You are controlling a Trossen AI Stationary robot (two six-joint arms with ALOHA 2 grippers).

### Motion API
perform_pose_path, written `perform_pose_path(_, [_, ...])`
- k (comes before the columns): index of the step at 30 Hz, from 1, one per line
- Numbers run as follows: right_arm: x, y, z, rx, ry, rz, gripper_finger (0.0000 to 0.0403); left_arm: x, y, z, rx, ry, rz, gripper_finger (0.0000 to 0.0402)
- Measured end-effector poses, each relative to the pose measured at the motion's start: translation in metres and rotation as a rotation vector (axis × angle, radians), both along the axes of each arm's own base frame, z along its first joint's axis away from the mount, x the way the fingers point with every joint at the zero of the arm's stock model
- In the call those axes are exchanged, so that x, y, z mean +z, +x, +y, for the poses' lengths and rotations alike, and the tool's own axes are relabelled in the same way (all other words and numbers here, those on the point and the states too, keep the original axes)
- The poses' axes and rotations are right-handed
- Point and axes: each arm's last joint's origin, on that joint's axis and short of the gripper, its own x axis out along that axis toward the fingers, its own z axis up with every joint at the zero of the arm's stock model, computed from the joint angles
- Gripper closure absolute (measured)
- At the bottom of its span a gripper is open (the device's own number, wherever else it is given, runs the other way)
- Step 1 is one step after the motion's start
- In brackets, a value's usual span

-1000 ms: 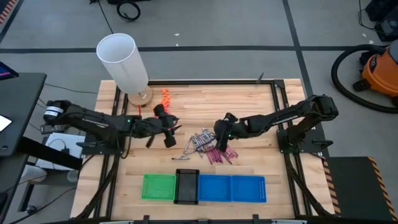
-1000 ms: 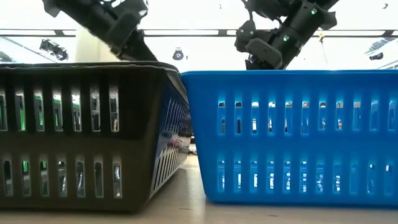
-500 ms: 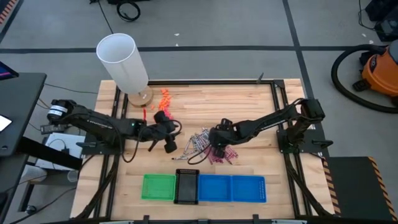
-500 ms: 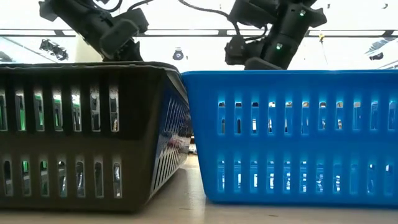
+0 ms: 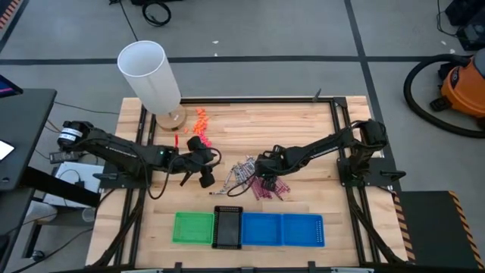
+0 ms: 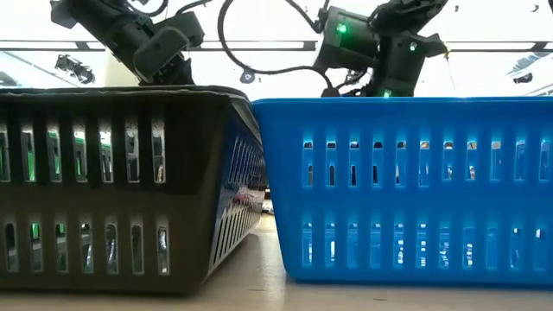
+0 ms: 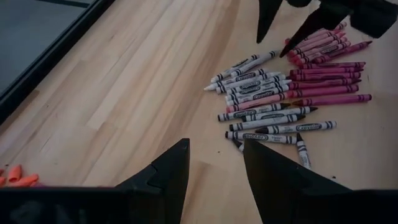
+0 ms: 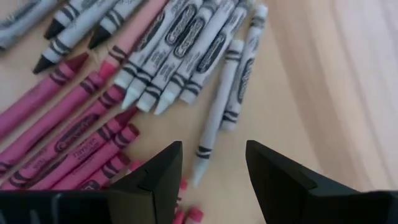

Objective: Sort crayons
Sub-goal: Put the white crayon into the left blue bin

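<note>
Nearest the low cam: row of slotted plastic trays at table's front edge, green [image 5: 193, 227], black [image 5: 227, 227], two blue [image 5: 283, 229]; none shows a crayon inside from above, so sorting not yet begun as far as can be judged. Behind them, mid-table, the pile of thin grey-silver and magenta crayons [image 5: 254, 179] lies loose on the wooden tabletop [image 5: 250, 129], greys toward the L side, pinks toward the R. R gripper [image 5: 263, 168] has over the last second drawn inward and come down to hover right over the pile; fingers spread, nothing between them; wrist view shows a single grey crayon [image 8: 214, 127] lying just off the open tips. L gripper [image 5: 203, 176] has shifted only slightly, now waits just beside the pile's grey edge, fingers apart, empty. Farther back: small orange lumps [image 5: 201, 117] near a tall white cylinder [image 5: 149, 74] at the rear L corner. Reading: R arm set for a first pick, prob. a grey; closing on one stick only will be the hard part, neighbours lie touching.
</note>
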Motion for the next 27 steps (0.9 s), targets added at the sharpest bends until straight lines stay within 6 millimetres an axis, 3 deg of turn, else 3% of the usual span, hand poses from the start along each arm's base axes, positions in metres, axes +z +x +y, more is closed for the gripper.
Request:
perform_pose_path(11, [-0.01,0.004,-0.016,-0.066,0.055,0.014,0.0219,0.0,0.0,0.0,-0.001,0.0,0.003,0.024])
perform_pose_path(27, [-0.011,0.006,-0.018,-0.057,0.11,0.005,0.0349,-0.001,-0.001,0.0,-0.001,0.002,0.011,0.024])
